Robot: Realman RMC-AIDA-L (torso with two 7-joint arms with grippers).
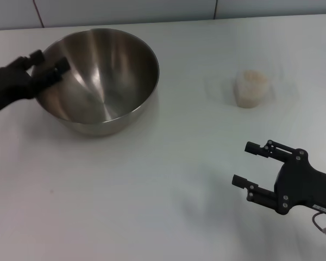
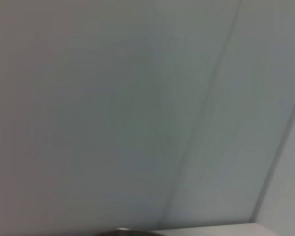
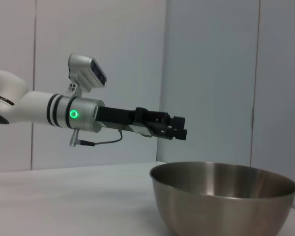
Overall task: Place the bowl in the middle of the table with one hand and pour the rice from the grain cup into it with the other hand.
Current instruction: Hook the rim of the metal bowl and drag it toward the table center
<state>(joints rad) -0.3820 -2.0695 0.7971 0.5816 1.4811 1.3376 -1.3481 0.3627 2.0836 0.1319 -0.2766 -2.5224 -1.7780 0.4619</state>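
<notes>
The table [image 1: 152, 206] is a plain white top. On it the bowl [image 1: 100, 81] sits at about ten o'clock from the table's centre, well off the middle, so it is not yet placed. The left gripper [image 1: 49, 68] is at the bowl's nine o'clock rim, and the right wrist view shows it [image 3: 179, 129] above that rim rather than clamped on it. Whether its fingers stand wide or narrow I cannot tell. If it closes off the thin rim, the smooth steel could slip or the bowl could tip.

The right gripper [image 1: 249, 165] hovers at five o'clock with its fingers spread wide, holding nothing.

The grain cup [image 1: 251, 88], with rice [image 1: 252, 77] inside, stands at two o'clock, well apart from both grippers. Being light and nearly clear, it could be knocked over or squeezed, spilling grains.
</notes>
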